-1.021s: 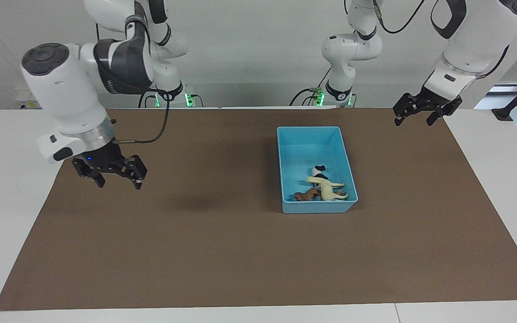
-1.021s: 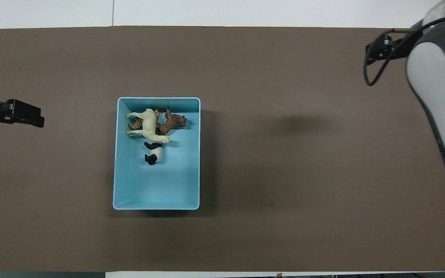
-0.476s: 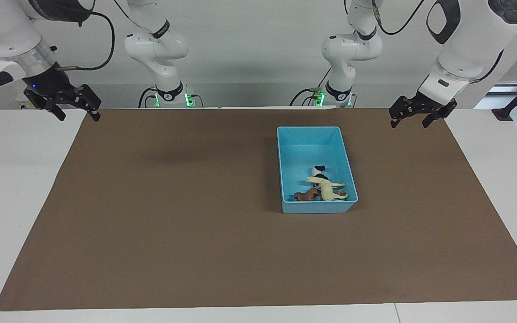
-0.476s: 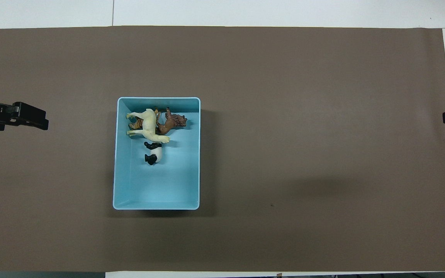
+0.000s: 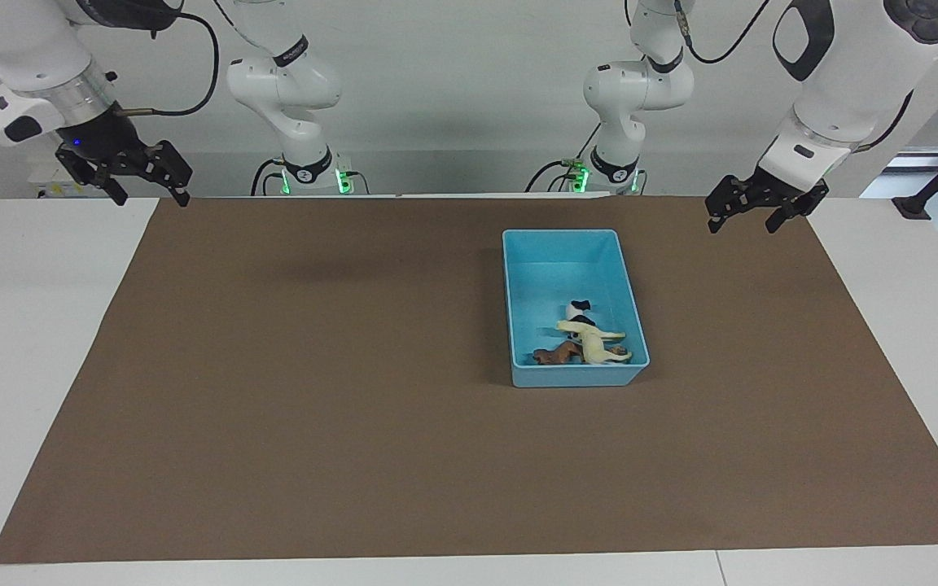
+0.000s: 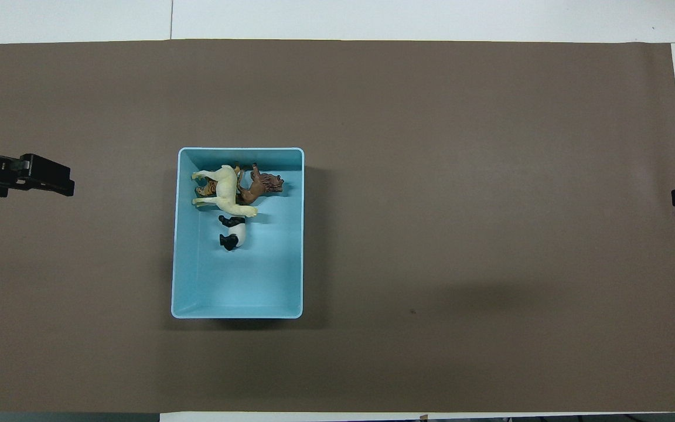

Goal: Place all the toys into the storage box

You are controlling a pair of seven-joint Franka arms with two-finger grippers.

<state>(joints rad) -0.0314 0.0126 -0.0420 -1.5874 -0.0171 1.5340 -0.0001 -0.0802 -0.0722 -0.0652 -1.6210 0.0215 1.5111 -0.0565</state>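
Inside light blue plastic storage box [image 6: 238, 293]: cream-white horse [image 6: 224, 192], brown lion [image 6: 262, 186], black-and-white panda [image 6: 233, 232], orange tiger [image 6: 207, 189] under horse.
Left gripper [image 5: 744, 216]: open, empty, over the brown mat [image 5: 314, 407] edge.
Right gripper [image 5: 147, 189]: open, empty, over the mat's right edge.

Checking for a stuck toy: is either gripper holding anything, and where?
Nothing held. Left gripper and right gripper are open and empty, raised over the mat's ends.

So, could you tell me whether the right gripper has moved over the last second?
Yes. The right gripper rose from above the brown mat and drew back to its edge at the right arm's end.
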